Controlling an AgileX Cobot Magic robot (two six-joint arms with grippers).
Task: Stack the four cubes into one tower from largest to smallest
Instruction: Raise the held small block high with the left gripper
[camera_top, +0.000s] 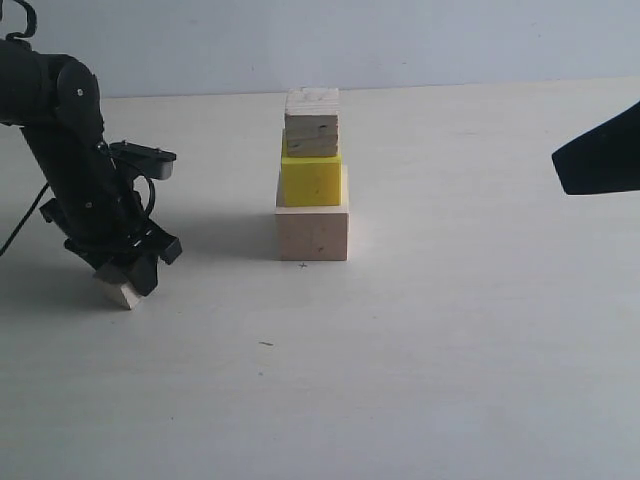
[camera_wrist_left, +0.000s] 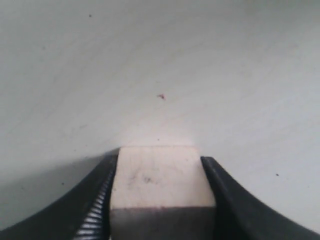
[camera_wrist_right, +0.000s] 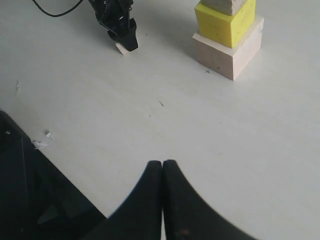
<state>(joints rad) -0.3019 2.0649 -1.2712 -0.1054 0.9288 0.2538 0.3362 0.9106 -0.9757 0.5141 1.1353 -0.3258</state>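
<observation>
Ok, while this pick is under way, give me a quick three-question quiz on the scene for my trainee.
1. True or false: the yellow cube rests directly on the large pale cube.
2. How many cubes are stacked so far? A two, B three, C four.
3. Which pincer has the tiny cube between its jaws?
Key: 1 true. 2 B. 3 the left pincer.

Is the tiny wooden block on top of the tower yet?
No, the tiny pale wooden cube is in the left gripper down at the table, apart from the three-cube stack.
</observation>
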